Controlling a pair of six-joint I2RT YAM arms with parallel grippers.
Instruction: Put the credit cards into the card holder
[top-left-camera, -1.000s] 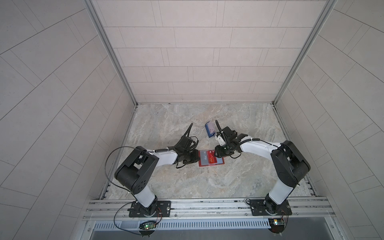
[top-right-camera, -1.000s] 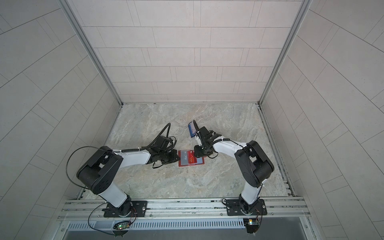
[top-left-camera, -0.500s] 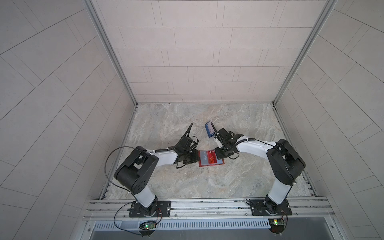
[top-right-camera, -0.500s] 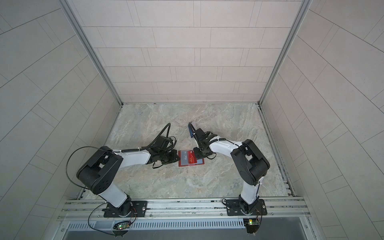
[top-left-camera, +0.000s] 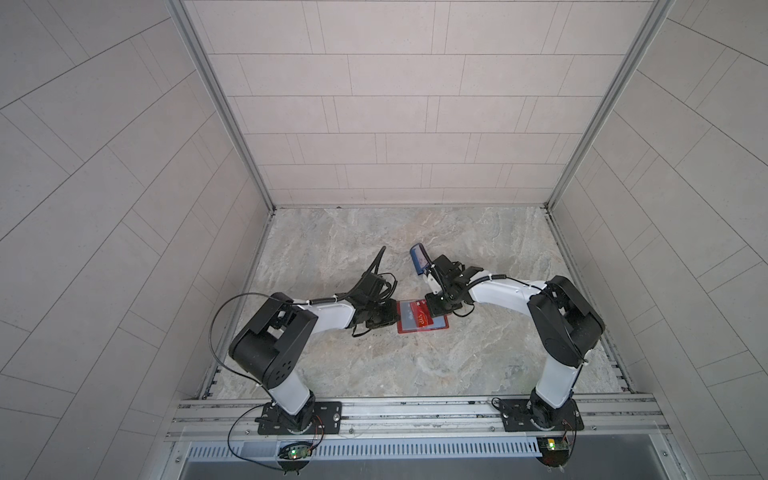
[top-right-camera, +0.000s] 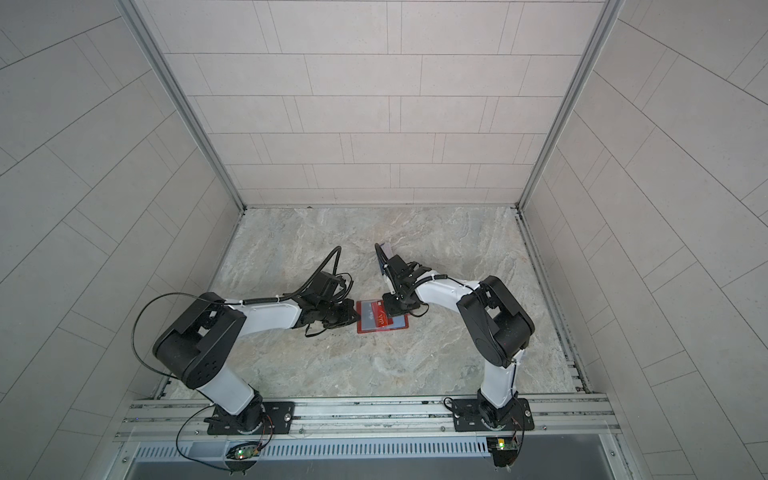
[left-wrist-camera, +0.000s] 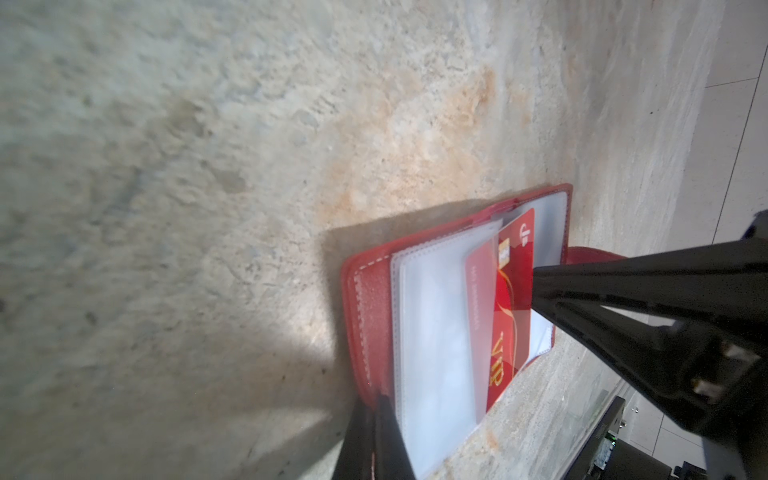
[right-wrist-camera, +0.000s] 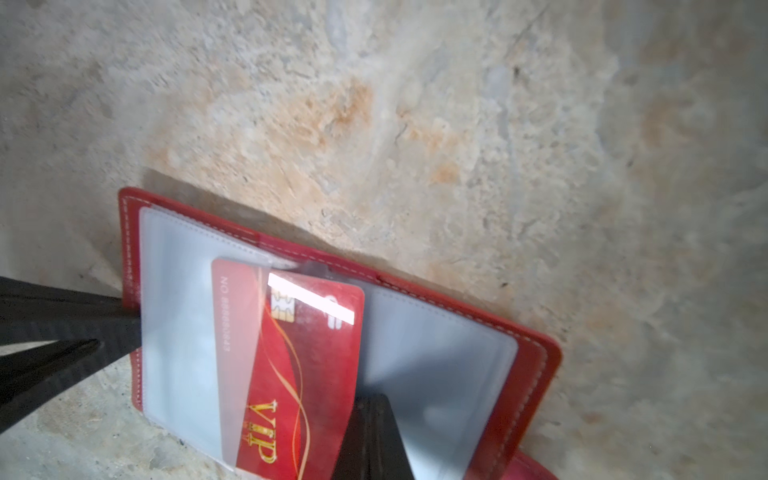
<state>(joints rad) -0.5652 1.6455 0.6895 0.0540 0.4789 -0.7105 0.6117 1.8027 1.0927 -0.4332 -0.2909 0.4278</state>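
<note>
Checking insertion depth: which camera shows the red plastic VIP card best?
Right wrist: the red plastic VIP card is large and face-on, partly inside a clear plastic sleeve. Left wrist shows it obliquely; both top views show it tiny.

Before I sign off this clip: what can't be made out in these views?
- Right gripper: the right wrist view's edge cuts its fingers; whether it pinches the red card or only presses it is unclear.
- Blue stand: its contents are too small in both top views, partly behind the right arm.
- Card holder snap tab: cut off at the right wrist view's edge.
</note>
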